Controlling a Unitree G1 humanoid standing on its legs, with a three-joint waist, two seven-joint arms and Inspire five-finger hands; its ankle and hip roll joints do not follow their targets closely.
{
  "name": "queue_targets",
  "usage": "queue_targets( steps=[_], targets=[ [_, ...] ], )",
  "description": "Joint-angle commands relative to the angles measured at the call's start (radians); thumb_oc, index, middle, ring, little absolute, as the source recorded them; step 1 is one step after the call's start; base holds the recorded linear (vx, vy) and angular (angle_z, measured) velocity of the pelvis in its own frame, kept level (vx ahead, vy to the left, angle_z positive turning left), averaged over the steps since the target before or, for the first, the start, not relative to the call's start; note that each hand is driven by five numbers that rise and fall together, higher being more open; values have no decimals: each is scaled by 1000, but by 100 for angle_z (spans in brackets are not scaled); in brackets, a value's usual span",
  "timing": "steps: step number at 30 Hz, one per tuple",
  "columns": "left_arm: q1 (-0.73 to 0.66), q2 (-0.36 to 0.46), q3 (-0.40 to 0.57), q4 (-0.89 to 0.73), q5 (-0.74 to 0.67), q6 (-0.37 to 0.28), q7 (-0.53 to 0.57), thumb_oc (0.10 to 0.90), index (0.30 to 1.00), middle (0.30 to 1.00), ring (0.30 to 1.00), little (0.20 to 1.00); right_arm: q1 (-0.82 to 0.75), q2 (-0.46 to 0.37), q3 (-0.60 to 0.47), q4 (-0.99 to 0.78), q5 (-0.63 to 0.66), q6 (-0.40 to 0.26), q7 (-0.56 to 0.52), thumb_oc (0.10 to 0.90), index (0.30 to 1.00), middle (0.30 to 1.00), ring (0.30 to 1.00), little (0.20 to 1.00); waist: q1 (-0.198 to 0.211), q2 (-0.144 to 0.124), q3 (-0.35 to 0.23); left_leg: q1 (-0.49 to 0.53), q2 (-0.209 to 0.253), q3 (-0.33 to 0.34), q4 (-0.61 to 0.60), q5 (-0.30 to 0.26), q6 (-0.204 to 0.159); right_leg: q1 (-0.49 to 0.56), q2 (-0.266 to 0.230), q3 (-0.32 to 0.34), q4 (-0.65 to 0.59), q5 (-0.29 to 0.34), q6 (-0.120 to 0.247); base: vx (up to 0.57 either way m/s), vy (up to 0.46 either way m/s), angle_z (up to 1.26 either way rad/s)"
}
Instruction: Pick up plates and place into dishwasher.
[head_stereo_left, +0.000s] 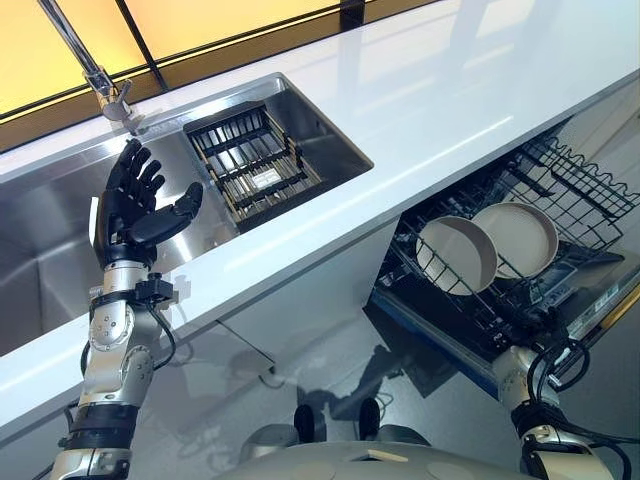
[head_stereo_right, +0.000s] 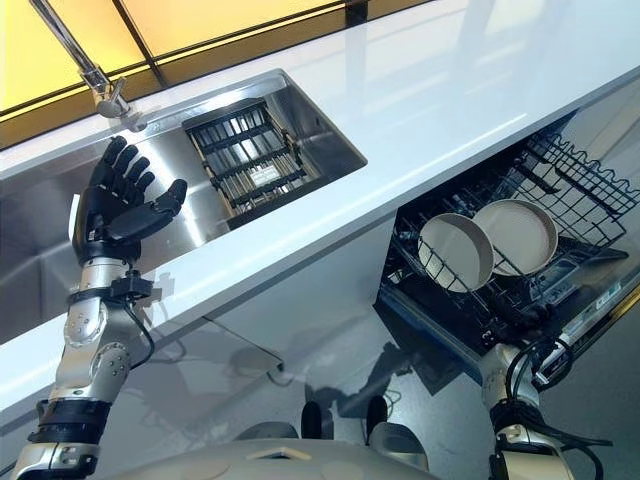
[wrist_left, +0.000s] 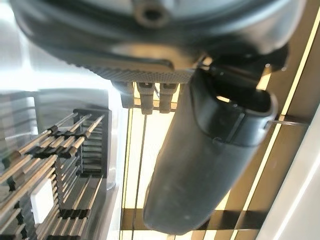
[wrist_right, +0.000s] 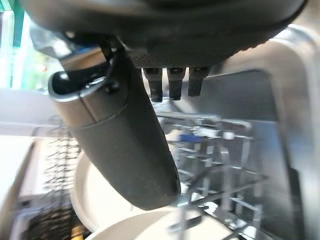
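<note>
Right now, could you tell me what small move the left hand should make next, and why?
Probably lower it into the sink to look for another plate. The left hand hangs open and empty above the basin, while two plates already stand in the dishwasher rack.

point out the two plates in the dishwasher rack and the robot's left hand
nearer plate (head_stereo_left: 455, 254), left eye view, its face.
farther plate (head_stereo_left: 518, 238), left eye view, its face.
left hand (head_stereo_left: 128, 215), left eye view, its palm.
</note>
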Motion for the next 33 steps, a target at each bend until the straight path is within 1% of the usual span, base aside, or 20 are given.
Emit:
queue_targets(
  steps=[1,4,6,8,10,13,16,17,18,22,24,27,30,33],
  targets=[
    [-77,66,5,-15,-6,-61,-2,800,900,900,900,900,-96,-100,-17,5,30,-46,57,800,900,900,900,900,8,-5,-38,-55,-34,-22,164,-160,16,-31,5,-44,234,-212,29,52,-22,0],
    [-76,69,4,-19,-8,-54,-8,800,900,900,900,900,-102,-106,-11,25,60,-21,152,800,900,900,900,900,14,-3,-29,-65,-39,-29,178,-160,12,-28,6,-45,223,-204,26,46,-19,2],
    [-74,71,4,-23,-4,-53,-10,800,900,900,900,900,-108,-111,-4,36,109,10,260,800,900,900,900,900,21,-3,-20,-72,-43,-33,179,-157,8,-26,9,-47,196,-189,25,42,-18,2],
    [-72,72,6,-28,2,-56,-9,800,900,900,900,900,-117,-120,7,44,125,12,348,800,900,900,900,900,26,-1,-12,-82,-45,-36,177,-153,5,-26,10,-48,179,-181,25,0,0,0],
    [-72,73,8,-33,3,-59,-9,800,900,900,900,900,-126,-125,17,36,139,0,390,800,900,900,900,900,31,1,-4,-95,-46,-42,178,-149,5,-37,9,-48,181,-181,24,-18,-8,3],
    [-80,80,7,-34,0,-60,-6,800,900,900,900,900,-135,-136,35,8,133,-37,426,800,900,900,900,900,34,6,12,-113,-43,-50,172,-135,3,-59,5,-53,201,-184,25,-20,-4,1],
    [-84,84,2,-38,6,-49,2,800,900,900,900,900,-142,-132,59,-51,124,-104,470,800,900,900,900,900,35,9,26,-107,-36,-64,138,-116,2,-64,1,-66,216,-190,26,21,2,1],
    [-84,84,2,-38,6,-49,2,800,900,900,900,900,-141,-131,60,-57,121,-108,474,800,900,900,900,900,34,9,26,-106,-36,-65,135,-114,1,-65,0,-67,218,-191,26,11,12,6],
    [-89,82,-3,-38,7,-52,7,800,900,900,900,900,-146,-129,79,-112,109,-130,465,800,900,900,900,900,33,10,34,-108,-33,-70,126,-109,1,-73,-3,-71,229,-195,25,-15,17,9],
    [-106,76,-16,-28,12,-60,10,800,900,900,900,900,-170,-120,119,-200,77,-189,468,800,900,900,900,900,30,12,51,-120,-30,-71,124,-102,4,-99,-16,-83,267,-207,24,-47,30,10],
    [-117,75,-26,-26,11,-57,8,800,900,900,900,900,-189,-111,146,-251,79,-201,501,800,900,900,900,900,33,9,58,-127,-31,-69,136,-105,7,-105,-22,-91,280,-208,24,-36,15,8],
    [-119,65,-35,-24,17,-57,3,800,900,900,900,900,-205,-102,177,-290,81,-202,557,800,900,900,900,900,38,3,59,-126,-36,-65,148,-110,9,-94,-25,-101,267,-201,22,4,9,10],
    [-130,52,-54,-16,26,-58,-1,800,900,900,900,900,-260,-91,226,-297,80,-186,599,800,900,900,900,900,49,-4,54,-122,-45,-63,160,-115,6,-66,-23,-109,227,-185,18,40,22,4],
    [-149,53,-75,-6,31,-59,-3,800,900,900,900,900,-332,-89,269,-278,69,-163,591,800,900,900,900,900,63,-6,48,-118,-50,-64,158,-112,2,-45,-19,-114,194,-173,16,49,29,3]
  ],
)
